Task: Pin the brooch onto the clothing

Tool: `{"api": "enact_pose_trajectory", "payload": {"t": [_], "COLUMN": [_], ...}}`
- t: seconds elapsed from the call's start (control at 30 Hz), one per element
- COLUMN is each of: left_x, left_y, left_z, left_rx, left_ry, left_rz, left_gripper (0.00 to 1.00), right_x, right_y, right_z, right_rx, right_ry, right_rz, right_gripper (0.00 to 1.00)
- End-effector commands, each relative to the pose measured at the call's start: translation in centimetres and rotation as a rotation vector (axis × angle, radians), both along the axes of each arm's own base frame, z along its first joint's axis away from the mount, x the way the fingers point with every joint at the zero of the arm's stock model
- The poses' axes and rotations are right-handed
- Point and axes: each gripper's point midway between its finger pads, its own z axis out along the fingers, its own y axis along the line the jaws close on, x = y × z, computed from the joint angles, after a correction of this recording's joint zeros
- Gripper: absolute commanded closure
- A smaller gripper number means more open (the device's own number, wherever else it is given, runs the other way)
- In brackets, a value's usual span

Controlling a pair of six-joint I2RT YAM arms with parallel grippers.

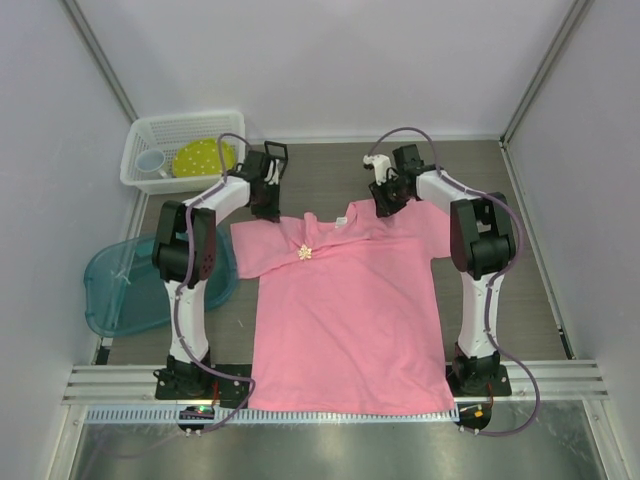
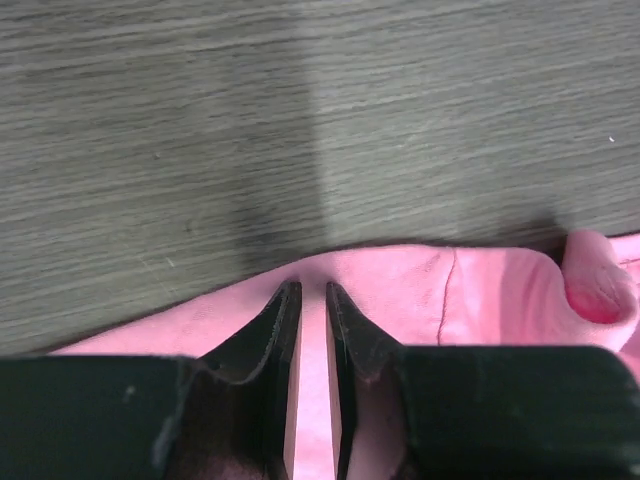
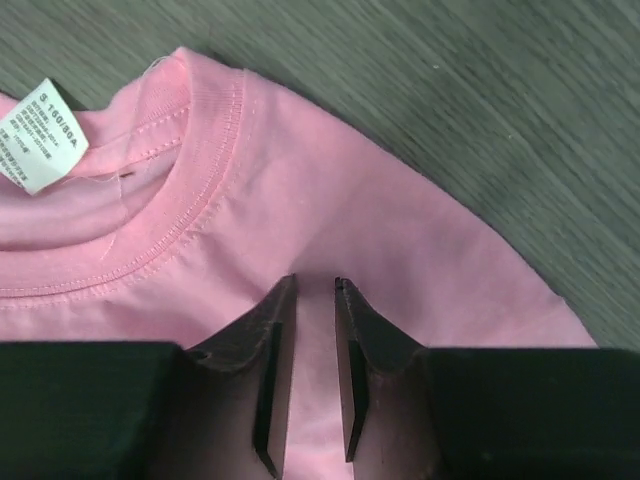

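**Item: the brooch** (image 1: 305, 253). A tiny pale cream-gold ornament, star- or flower-shaped. It lies on the upper chest of the clothing, just below and to the left of the neck opening.

**Item: the clothing** (image 1: 345, 320). A plain pink short-sleeved T-shirt spread front-up in the middle of the worktop (image 1: 330, 170). Its hem reaches the near edge and its ribbed round collar (image 3: 170, 235) points to the far edge. A small white printed label (image 3: 42, 133) sits inside the collar. The cloth is rucked into a small fold beside the collar.

**Containers.**
- White slatted basket (image 1: 185, 118), far left corner of the worktop. It holds a yellow-green dotted plate (image 1: 200, 157) and a clear cup (image 1: 150, 162).
- Teal translucent basin (image 1: 110, 300), at the left edge. Its contents cannot be made out.

**Grippers.**
- The left gripper (image 2: 313, 290) is set down at the far edge of the shirt's left shoulder.
- The right gripper (image 3: 316, 283) is set down on the right shoulder, just outside the collar.
- Each pair of jaws stands a narrow slit apart with pink cloth showing in the slit. Whether the cloth is pinched cannot be told.

**Relation.** The brooch lies between the two grippers, nearer the left one and a little toward the near edge from both. It touches neither.
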Motion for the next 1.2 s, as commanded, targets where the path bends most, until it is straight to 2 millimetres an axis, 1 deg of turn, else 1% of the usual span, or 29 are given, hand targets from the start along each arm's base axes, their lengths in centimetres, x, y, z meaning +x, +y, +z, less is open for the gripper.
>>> {"api": "enact_pose_trajectory", "payload": {"t": [0.0, 0.07, 0.1, 0.17, 0.2, 0.23, 0.33, 0.4, 0.43, 0.47, 0.5, 0.53, 0.57, 0.6, 0.63, 0.67, 0.7, 0.73, 0.77, 0.8, 0.87, 0.9, 0.97, 1.0, 1.03, 1.07, 1.1, 1.13, 1.17], "left_x": [1.9, 2.4, 2.9, 3.4, 3.9, 4.0, 4.9, 5.6, 5.8, 7.0, 6.4, 6.4, 6.9, 6.3, 5.8, 5.4, 5.1, 4.7, 3.7, 3.2, 2.2, 1.8, 1.0, 0.7, 0.5, 0.5, 0.6, 0.5, 0.6], "left_y": [1.8, 2.1, 2.3, 2.8, 2.9, 2.9, 3.4, 3.3, 2.9, 2.5, 2.4, 1.8, 1.5, 1.3, 1.0, 0.9, 0.9, 0.7, 0.5, 0.2, -0.4, -0.8, -1.7, -2.3, -2.9, -3.1, -3.1, -3.6, -3.8], "left_z": [0.0, 0.0, 0.2, 0.0, 0.2, -0.1, 0.7, 1.6, 2.3, 5.0, 5.1, 6.1, 9.0, 8.9, 9.2, 9.5, 9.7, 9.5, 8.8, 8.3, 7.5, 7.1, 6.5, 6.3, 5.8, 5.4, 5.1, 4.5, 4.2], "left_rx": [0.057, 0.056, 0.056, 0.051, 0.044, 0.041, 0.029, 0.011, -0.011, -0.03, -0.033, -0.048, -0.052, -0.05, -0.048, -0.049, -0.06, -0.069, -0.083, -0.105, -0.139, -0.15, -0.185, -0.204, -0.205, -0.198, -0.184, -0.188, -0.193], "left_ry": [-0.031, -0.036, -0.043, -0.042, -0.049, -0.042, -0.07, -0.117, -0.139, -0.244, -0.265, -0.31, -0.412, -0.416, -0.412, -0.405, -0.39, -0.363, -0.308, -0.271, -0.218, -0.202, -0.162, -0.149, -0.136, -0.132, -0.131, -0.114, -0.109], "left_rz": [0.069, 0.086, 0.099, 0.123, 0.13, 0.136, 0.147, 0.13, 0.109, 0.066, 0.044, 0.015, -0.023, -0.046, -0.065, -0.075, -0.067, -0.061, -0.064, -0.048, -0.04, -0.038, -0.029, -0.04, -0.033, -0.028, -0.015, -0.011, -0.003], "left_gripper": [0.81, 0.81, 0.81, 0.81, 0.81, 0.82, 0.82, 0.82, 0.82, 0.82, 0.81, 0.79, 0.78, 0.76, 0.74, 0.74, 0.73, 0.73, 0.73, 0.73, 0.72, 0.71, 0.68, 0.65, 0.64, 0.63, 0.63, 0.62, 0.62], "right_x": [2.5, 3.2, 3.5, 4.4, 4.7, 4.9, 5.8, 6.1, 6.2, 6.1, 6.0, 6.0, 5.7, 5.6, 5.2, 5.0, 4.7, 4.2, 3.5, 3.0, 1.3, 0.4, -1.8, -3.0, -4.1, -4.9, -6.1, -7.2, -7.9], "right_y": [-2.4, -3.1, -3.7, -4.2, -4.6, -5.0, -5.5, -4.9, -4.5, -3.9, -3.2, -2.5, -2.1, -1.9, -1.5, -1.4, -1.1, -0.9, -0.6, -0.3, 0.5, 1.3, 2.4, 3.5, 3.9, 4.4, 5.5, 5.8, 6.2], "right_z": [-0.6, -0.8, -1.2, -1.0, -1.2, -1.6, -1.5, -0.9, 0.0, 0.6, 1.6, 3.5, 4.3, 5.2, 5.9, 7.3, 7.7, 8.1, 8.5, 8.7, 8.3, 9.2, 8.8, 9.2, 8.6, 8.6, 8.8, 8.3, 8.2], "right_rx": [-0.021, -0.032, -0.038, -0.034, -0.041, -0.039, -0.029, 0.0, 0.023, 0.045, 0.079, 0.103, 0.112, 0.12, 0.138, 0.147, 0.153, 0.163, 0.168, 0.171, 0.182, 0.194, 0.206, 0.213, 0.211, 0.216, 0.219, 0.219, 0.221], "right_ry": [-0.004, -0.015, -0.013, -0.028, -0.03, -0.023, -0.032, -0.04, -0.052, -0.058, -0.072, -0.104, -0.118, -0.13, -0.129, -0.148, -0.147, -0.137, -0.132, -0.125, -0.076, -0.079, -0.029, -0.017, 0.011, 0.024, 0.041, 0.07, 0.082], "right_rz": [-0.132, -0.164, -0.186, -0.222, -0.238, -0.256, -0.282, -0.265, -0.247, -0.225, -0.195, -0.166, -0.146, -0.138, -0.119, -0.109, -0.104, -0.098, -0.089, -0.08, -0.056, -0.036, -0.01, 0.013, 0.022, 0.034, 0.058, 0.063, 0.072], "right_gripper": [0.72, 0.73, 0.74, 0.75, 0.75, 0.75, 0.74, 0.73, 0.71, 0.68, 0.66, 0.63, 0.59, 0.57, 0.57, 0.55, 0.54, 0.54, 0.54, 0.54, 0.53, 0.53, 0.52, 0.52, 0.52, 0.52, 0.52, 0.52, 0.52]}}
